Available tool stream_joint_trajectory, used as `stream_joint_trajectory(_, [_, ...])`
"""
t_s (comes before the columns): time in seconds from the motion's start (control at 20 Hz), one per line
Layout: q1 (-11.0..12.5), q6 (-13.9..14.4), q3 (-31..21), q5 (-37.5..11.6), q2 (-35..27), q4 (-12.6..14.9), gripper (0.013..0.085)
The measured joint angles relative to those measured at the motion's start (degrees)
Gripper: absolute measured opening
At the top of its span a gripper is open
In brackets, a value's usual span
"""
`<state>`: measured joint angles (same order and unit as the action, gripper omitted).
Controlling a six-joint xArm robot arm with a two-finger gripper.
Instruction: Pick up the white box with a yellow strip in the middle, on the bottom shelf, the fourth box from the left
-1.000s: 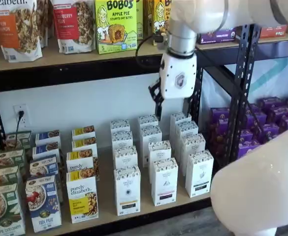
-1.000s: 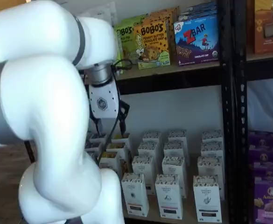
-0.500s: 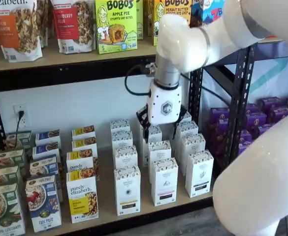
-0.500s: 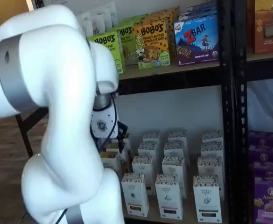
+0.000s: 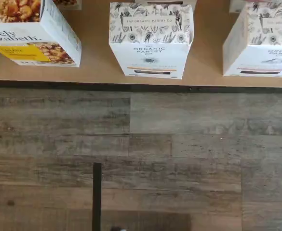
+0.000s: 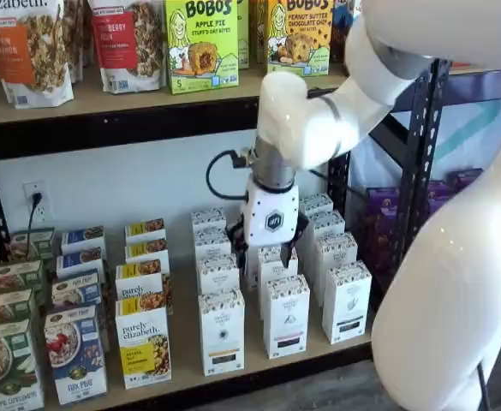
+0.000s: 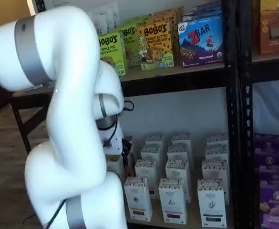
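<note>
Box: the white box stands front on the bottom shelf.
Fingers: my fingers apart, above the rows behind it.
Risk: crowded neighbours; I could knock one.

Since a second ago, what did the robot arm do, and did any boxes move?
The end effector came down and to the left in a shelf view, from up near the higher board to just above the rows of white cartons. It holds nothing. The white box and its neighbours on the bottom shelf stayed put.
</note>
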<state>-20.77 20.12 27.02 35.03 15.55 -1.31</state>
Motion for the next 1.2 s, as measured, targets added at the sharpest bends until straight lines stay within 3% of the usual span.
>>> stream_joint_trajectory(0.1, [-0.33,0.61,0.74,-2.12,-3.03,0.39,0.085])
stream_joint_trajectory(0.3, [-0.93,4.76,2.69,-6.92,-9.59,4.57,0.085])
stream_joint_trajectory(0.55, [-1.07,6.62,4.9,-11.7,-15.77,6.44,0.085])
stream_joint_trajectory(0.85, [-0.6,9.37,8.08,-14.76,-21.95,9.81,0.085])
stream_joint_trajectory(1.05, [-0.1,13.39,10.97,-15.63,-26.35,14.54,0.085])
stream_joint_trajectory(1.2, [0.09,12.86,11.66,-17.63,-28.16,14.12,0.085])
